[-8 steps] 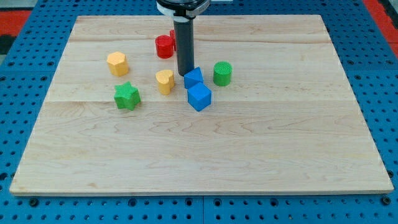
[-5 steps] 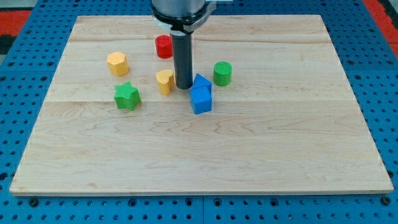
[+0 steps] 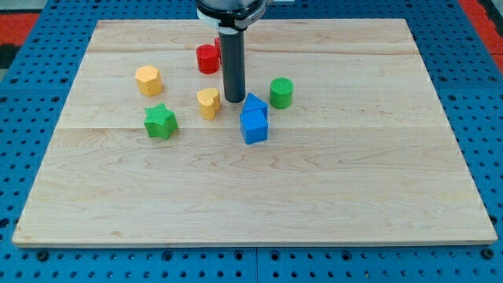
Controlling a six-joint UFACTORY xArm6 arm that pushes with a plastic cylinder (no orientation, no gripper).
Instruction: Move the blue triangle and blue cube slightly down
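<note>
camera view, the only one: my tip (image 3: 234, 100) rests on the wooden board (image 3: 354, 181) in its upper middle part, at the lower end of the dark rod (image 3: 233, 67) that comes down from the view's top. there is no pincer on this arm, only the rod, so nothing to tell of it being apart or together.

the blue triangle (image 3: 254, 104) lies just to the view's right of my tip and slightly lower, very near it; whether they touch i cannot tell. the blue cube (image 3: 254, 127) sits directly below the triangle, pressed up against it, so the two blue blocks make one small stack in the view, a little above the board's middle.

on the view's left of my tip, near it, is a yellow block (image 3: 208, 103) with a rounded, heart-like shape. farther left and higher is a yellow hexagon-like block (image 3: 148, 80), and below that a green star (image 3: 160, 121). a red cylinder (image 3: 207, 59) stands just left of the rod, higher up the board. a green cylinder (image 3: 281, 93) stands to the view's right of the blue triangle, close but apart from it.

the board lies on a blue perforated table (image 3: 31, 86).
</note>
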